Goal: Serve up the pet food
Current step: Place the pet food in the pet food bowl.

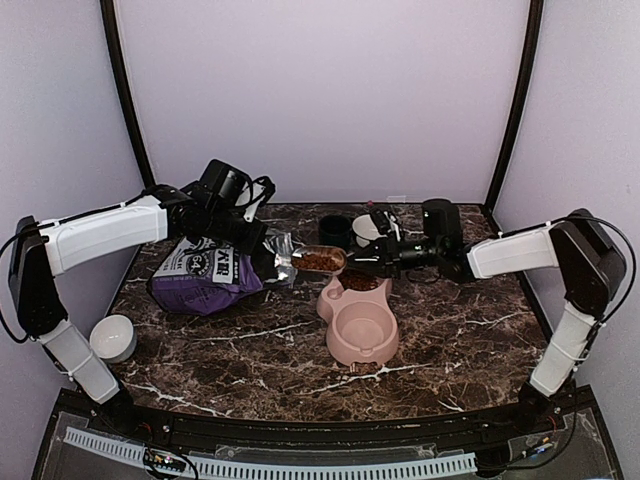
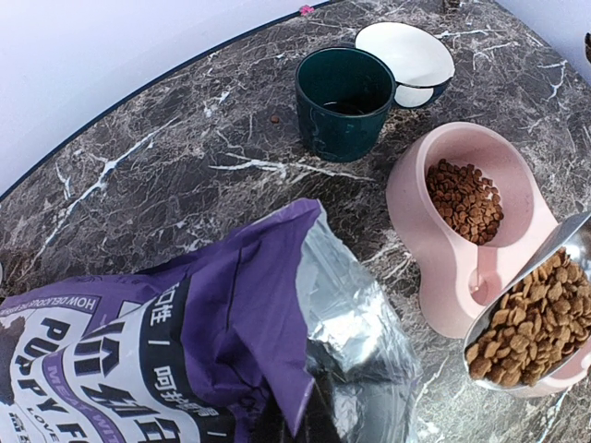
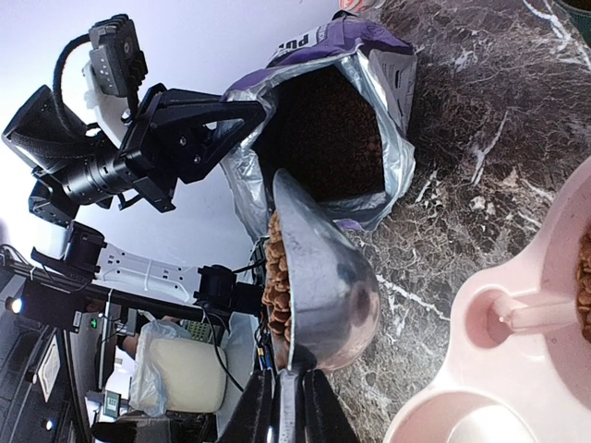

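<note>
The right gripper clamps the handle of a metal scoop heaped with pet food, held between the open purple puppy-food bag and the pink double bowl. The bowl's far compartment also holds kibble. The left gripper is closed, pinching the foil-lined rim of the bag's mouth. A dark green cup stands behind the bowl.

Left wrist view: bag cut off at the left and bottom edges, its print only partly legible. Scoop cut off at the right edge (handle out of frame). Right wrist view: pink bowl cut off at right and bottom. Scoop handle largely hidden between the right fingers.
</note>
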You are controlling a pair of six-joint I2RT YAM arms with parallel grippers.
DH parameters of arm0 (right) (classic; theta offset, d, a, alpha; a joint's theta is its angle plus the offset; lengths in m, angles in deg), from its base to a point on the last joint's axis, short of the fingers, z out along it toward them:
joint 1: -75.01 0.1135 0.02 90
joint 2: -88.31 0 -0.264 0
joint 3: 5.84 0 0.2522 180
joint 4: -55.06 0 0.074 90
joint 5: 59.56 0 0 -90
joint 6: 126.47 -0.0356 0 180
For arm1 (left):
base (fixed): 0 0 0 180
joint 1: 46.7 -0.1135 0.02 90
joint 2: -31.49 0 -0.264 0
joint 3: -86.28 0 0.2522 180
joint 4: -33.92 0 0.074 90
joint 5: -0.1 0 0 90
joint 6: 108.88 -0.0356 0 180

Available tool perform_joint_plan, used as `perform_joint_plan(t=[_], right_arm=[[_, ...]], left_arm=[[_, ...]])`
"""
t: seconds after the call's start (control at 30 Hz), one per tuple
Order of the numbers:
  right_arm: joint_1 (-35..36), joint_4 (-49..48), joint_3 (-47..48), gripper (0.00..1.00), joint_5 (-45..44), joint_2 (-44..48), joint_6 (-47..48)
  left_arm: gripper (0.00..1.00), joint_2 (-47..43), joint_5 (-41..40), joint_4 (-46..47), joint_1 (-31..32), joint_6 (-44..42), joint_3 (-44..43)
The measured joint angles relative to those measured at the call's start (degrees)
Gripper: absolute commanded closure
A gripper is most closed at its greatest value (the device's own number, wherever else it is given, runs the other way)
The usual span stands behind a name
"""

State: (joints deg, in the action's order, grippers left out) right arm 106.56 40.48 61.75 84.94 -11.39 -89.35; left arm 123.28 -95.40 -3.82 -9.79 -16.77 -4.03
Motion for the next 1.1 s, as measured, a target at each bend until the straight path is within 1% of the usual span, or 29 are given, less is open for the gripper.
perform_joint_plan(t=[0.37, 0.77, 1.1], right_arm=[[-2.6, -0.2, -6.8, 1.00, 0.0, 5.8, -0.1], [-4.4, 4.9, -12.0, 1.00, -1.7, 12.6, 2.6], [-5.6, 7.2, -16.1, 1.00, -2.9, 15.6, 3.3]], left_arm=[[1.00, 0.0, 0.0, 0.1, 0.0, 0.0, 0.1], [1.00, 0.0, 0.0, 0.2, 0.0, 0.0, 0.1], [1.00, -0.1, 0.0, 0.2, 0.0, 0.0, 0.1]])
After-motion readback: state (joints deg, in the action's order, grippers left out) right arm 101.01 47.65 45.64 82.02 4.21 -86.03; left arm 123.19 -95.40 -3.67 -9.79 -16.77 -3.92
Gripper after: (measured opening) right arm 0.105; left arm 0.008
